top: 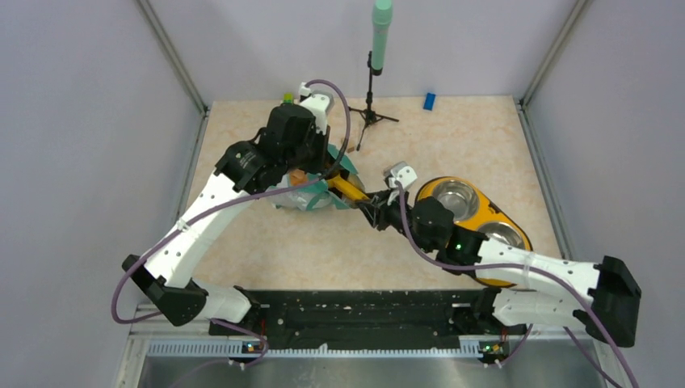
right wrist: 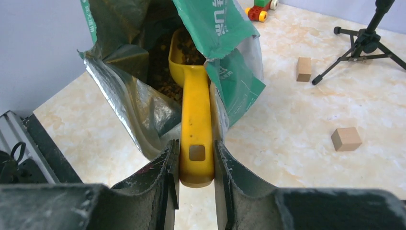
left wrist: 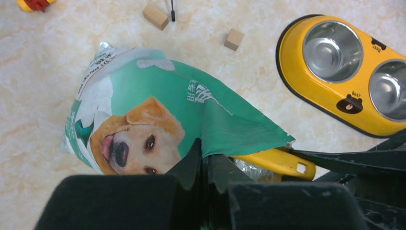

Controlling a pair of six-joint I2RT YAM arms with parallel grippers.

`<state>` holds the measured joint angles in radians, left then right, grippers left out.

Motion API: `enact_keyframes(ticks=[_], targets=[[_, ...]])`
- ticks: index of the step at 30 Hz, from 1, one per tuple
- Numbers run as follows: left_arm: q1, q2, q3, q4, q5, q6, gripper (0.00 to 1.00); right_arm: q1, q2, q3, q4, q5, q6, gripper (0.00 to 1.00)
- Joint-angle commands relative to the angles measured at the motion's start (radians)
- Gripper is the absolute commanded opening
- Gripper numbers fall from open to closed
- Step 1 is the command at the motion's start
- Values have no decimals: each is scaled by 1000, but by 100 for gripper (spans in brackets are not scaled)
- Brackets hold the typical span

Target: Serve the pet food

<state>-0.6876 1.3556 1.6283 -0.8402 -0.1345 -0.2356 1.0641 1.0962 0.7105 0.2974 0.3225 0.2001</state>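
Holding pouch edge pinched in left hand, right hand clamped on scoop buried in kibble; I risk spilling if pouch slips.

From above, the left arm covers most of the glossy teal-and-white pouch. The bowl of the yellow plastic scoop sits half hidden among brown kibble pellets under the pouch's flap. The yellow two-bowl feeder runs off the left wrist view's right edge.
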Motion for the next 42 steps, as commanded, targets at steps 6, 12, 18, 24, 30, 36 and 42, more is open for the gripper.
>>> enact_keyframes(ticks=[6,12,18,24,30,36,42], targets=[[18,-19,120,15,83,-63,0,4,-194,14,-165,-40,-66,0],[34,-8,125,28,98,-95,0,11,-241,42,-242,-85,-73,0],[43,6,138,36,122,-112,0,30,-236,72,-292,-113,-96,0],[47,21,140,43,129,-117,0,82,-187,94,-266,-87,-148,0],[69,33,141,60,168,-129,0,135,-149,120,-230,-82,-170,0],[104,43,151,71,197,-131,0,144,-254,103,-238,15,-170,0],[141,61,152,82,229,-125,0,143,-335,103,-296,32,-146,0]])
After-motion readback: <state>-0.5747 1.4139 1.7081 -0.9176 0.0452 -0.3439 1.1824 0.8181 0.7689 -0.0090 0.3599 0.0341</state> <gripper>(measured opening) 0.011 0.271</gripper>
